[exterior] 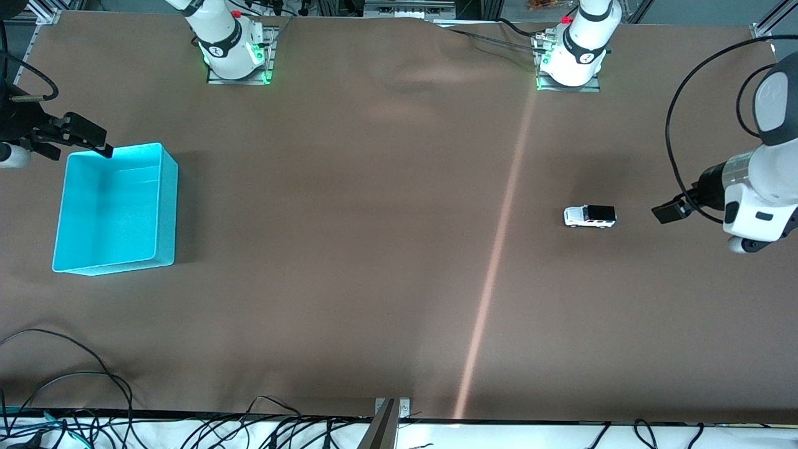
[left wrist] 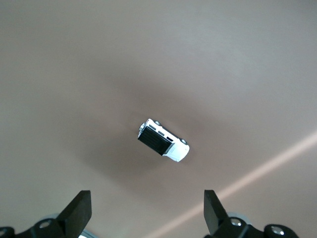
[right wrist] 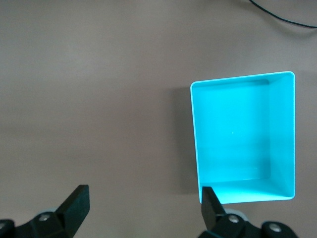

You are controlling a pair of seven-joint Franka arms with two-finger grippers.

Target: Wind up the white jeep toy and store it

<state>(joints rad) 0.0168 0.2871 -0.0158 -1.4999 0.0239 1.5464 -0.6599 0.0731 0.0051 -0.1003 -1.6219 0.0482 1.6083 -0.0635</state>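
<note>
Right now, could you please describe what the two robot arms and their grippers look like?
Both arms are glossy white with black joint bands, on metal base plates lit green. The left gripper has black, wedge-shaped fingers below a silver wrist collar, with black cables looping above. The right gripper is black too, with matching angular fingers.

A big brown table (exterior: pixel 349 249) fills almost the whole view. A thin line of light (exterior: pixel 492 268) runs across it, from the top down to the near edge. The brown cover has soft wrinkles near the top. Black cables (exterior: pixel 75 399) lie tangled along the near edge.
</note>
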